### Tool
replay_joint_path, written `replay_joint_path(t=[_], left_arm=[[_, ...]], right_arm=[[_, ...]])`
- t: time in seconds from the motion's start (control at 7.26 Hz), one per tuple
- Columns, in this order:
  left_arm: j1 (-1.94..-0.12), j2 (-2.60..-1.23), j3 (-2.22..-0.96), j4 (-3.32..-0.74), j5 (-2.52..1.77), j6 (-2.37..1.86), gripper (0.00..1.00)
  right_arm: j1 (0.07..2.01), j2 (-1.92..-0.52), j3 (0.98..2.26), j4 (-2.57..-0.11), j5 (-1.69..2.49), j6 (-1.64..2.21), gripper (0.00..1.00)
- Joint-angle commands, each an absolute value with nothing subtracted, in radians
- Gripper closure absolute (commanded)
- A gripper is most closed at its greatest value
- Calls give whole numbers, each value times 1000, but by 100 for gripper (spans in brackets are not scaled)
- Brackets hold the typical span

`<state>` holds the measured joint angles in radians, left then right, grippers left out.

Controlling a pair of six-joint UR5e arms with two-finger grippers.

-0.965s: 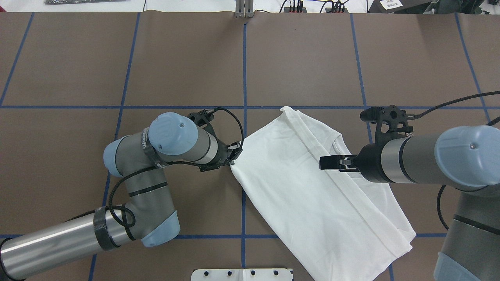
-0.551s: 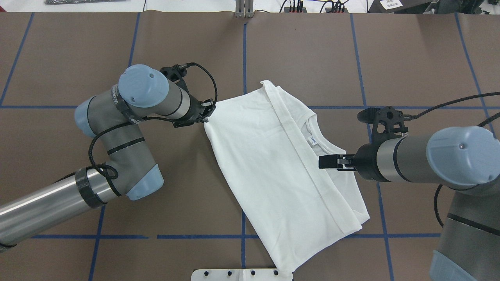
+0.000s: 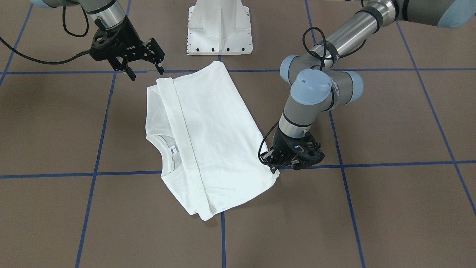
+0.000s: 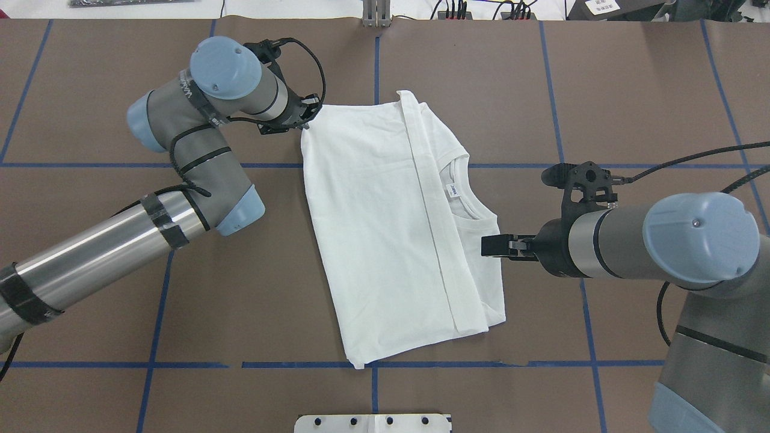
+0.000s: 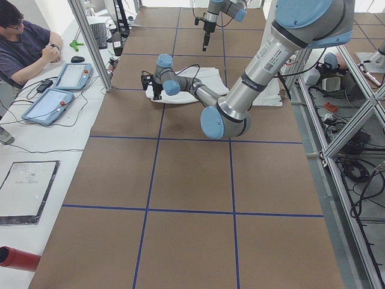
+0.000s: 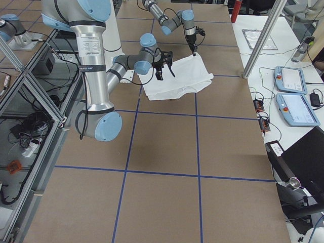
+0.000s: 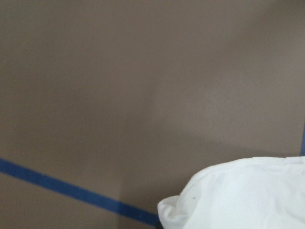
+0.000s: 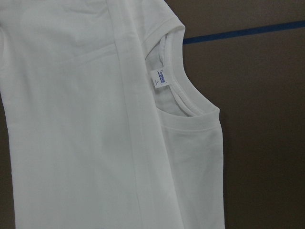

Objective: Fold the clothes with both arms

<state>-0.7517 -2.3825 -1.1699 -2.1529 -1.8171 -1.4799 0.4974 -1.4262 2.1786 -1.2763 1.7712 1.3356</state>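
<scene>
Firmly clenched, the left end effector (image 3: 276, 168) pinches a corner of the folded white T-shirt (image 3: 208, 130), which lies flat on the surface (image 3: 372, 208). The right end effector (image 3: 144, 70) hovers released near the shirt's edge.

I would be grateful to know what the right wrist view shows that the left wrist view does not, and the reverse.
Only the right wrist view shows the ribbed collar, the neck label and the long folded band of the T-shirt. Only the left wrist view shows a rounded, bunched corner of the cloth up close. Both show white fabric, the brown table and a blue tape line.
</scene>
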Motion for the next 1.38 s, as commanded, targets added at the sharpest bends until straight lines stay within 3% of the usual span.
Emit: replay_joint_path(t=[0.0,0.41,0.55,0.69,0.96,1.24], left_arm=[[-761,-2505,-929,-2334,-1741,-1476,100],[-787,-2508,-890,-2364,-1684,-1420,100],[-787,-2507,-890,-2390,-1681,-1420,43],[-787,-2507,-890,-2396,-1666,-1422,0],[-811,-2507,-897,-2396,-1672,-1424,0],[-880,-2453,-983,-2385,-1875,-1405,0]], right_arm=[[494,-1425,2171,-1276,1772,1336,0],[492,-1345,2105,-1276,1769,1336,0],[494,-1344,2105,-1276,1769,1336,0],[492,-1342,2105,-1276,1769,1335,0],[489,-1338,2097,-1278,1770,1328,0],[492,-1237,2004,-1304,1772,1293,0]])
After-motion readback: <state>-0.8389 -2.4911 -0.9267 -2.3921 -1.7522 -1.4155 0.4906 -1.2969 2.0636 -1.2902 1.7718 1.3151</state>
